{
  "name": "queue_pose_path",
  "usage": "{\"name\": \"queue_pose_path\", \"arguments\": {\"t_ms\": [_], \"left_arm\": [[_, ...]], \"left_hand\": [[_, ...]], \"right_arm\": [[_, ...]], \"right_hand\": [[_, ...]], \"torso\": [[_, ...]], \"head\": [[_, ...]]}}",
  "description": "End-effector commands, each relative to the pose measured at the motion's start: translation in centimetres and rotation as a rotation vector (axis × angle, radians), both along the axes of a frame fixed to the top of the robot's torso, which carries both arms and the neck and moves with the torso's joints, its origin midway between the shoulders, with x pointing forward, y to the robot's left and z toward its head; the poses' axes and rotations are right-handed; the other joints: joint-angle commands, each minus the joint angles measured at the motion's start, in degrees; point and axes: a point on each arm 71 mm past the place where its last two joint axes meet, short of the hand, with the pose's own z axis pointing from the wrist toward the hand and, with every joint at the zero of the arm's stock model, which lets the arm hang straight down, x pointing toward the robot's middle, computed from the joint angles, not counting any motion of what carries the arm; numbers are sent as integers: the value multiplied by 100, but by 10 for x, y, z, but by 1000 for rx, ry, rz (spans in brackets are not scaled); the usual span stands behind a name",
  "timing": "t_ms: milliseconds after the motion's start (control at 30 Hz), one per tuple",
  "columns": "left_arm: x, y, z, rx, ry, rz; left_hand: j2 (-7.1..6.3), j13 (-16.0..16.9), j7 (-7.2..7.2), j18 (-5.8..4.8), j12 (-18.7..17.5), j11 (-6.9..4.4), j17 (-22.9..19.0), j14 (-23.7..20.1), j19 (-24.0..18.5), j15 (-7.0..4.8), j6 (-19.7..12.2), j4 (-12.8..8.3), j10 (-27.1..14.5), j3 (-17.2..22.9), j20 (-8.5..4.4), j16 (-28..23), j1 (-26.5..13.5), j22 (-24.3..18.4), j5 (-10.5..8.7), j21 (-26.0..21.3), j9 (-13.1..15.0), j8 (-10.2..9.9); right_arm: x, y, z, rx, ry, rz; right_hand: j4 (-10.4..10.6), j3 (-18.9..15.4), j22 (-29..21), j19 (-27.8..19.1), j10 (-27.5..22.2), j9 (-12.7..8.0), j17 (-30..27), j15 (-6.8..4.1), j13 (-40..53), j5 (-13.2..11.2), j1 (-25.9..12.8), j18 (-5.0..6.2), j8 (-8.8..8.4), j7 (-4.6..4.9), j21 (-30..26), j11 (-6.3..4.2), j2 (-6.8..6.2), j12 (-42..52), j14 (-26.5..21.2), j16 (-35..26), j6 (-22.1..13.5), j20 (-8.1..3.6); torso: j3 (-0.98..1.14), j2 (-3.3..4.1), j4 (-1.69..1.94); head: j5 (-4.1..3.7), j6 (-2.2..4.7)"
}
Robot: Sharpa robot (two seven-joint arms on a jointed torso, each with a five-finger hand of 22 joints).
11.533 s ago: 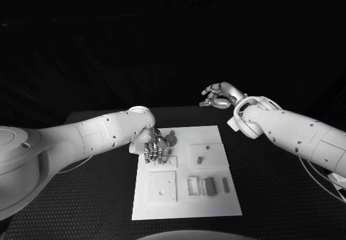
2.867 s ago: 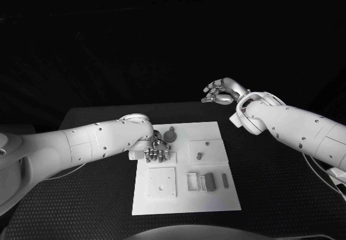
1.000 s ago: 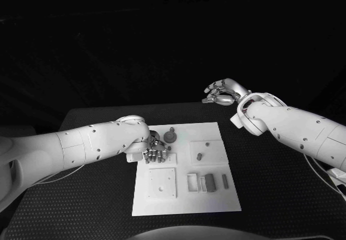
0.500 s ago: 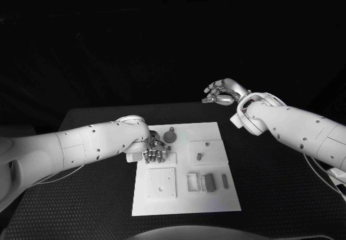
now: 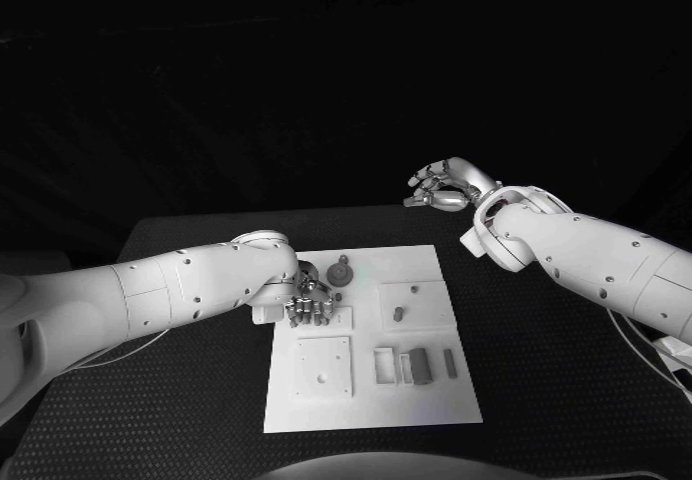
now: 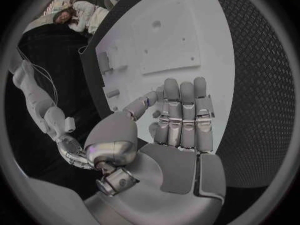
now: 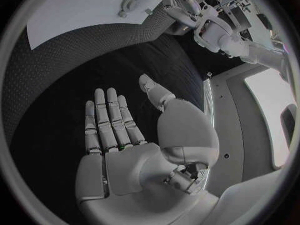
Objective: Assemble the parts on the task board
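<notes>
Fingers of the left hand (image 5: 309,303) lie curled, holding nothing, over the task board (image 5: 368,400); the right hand (image 5: 447,186) hovers open.

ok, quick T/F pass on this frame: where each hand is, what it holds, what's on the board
1. The left hand is down over the task board. True.
2. The right hand grips a part. False: it is raised beyond the table's far edge, fingers apart, holding nothing.
3. A round part lies on the board next to the left hand. True.
4. The board is bare near the robot. False: a row of parts lies there.
</notes>
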Motion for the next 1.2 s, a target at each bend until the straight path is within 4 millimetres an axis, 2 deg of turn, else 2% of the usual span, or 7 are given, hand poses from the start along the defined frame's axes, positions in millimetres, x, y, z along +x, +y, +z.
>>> {"name": "queue_pose_path", "arguments": {"t_ms": [33,233,667,1200], "left_arm": [[-7,0,-11,5,37,-8],[-7,-1,-10,-11,26,-2],[-4,4,-7,-40,-52,60],[-13,15,-1,-79,-118,114]], "left_hand": [[300,-2,-16,-51,-23,-28,-12,-4,-20,5,2,-41,-3,21,-6,8,316,123,12,-34,0,5],[321,-3,-36,-44,-13,-48,-22,24,-1,1,50,-48,36,23,-11,38,344,132,8,-21,-1,27],[277,-22,-78,-25,1,-90,-47,95,58,-18,141,-52,126,35,-28,103,437,138,41,25,-13,63],[211,-59,-103,-16,-20,-113,-83,137,82,-27,206,-52,179,51,-35,120,492,135,107,50,-25,85]], "right_arm": [[-1,2,0,2,0,14],[0,1,0,2,1,13],[0,0,0,1,0,10],[0,-2,0,0,0,7]], "right_hand": [[11,-21,11,-50,10,-7,9,31,-9,-25,-33,-82,29,244,-28,40,-28,-22,-9,-28,-39,8],[13,-20,14,-50,11,-8,12,31,-12,-24,-36,-82,30,244,-30,40,-25,-21,-8,-31,-39,8],[13,-19,20,-49,12,-10,18,32,-18,-25,-39,-82,31,244,-34,40,-26,-21,-8,-37,-39,8],[15,-18,28,-49,13,-13,28,32,-26,-24,-46,-83,33,244,-41,40,-27,-19,-8,-45,-40,7]], "torso": [[5,-1,-1],[4,-2,0],[4,-5,1],[3,-4,6]], "head": [[-3,1],[-7,-5],[-10,9],[-16,-5]]}}
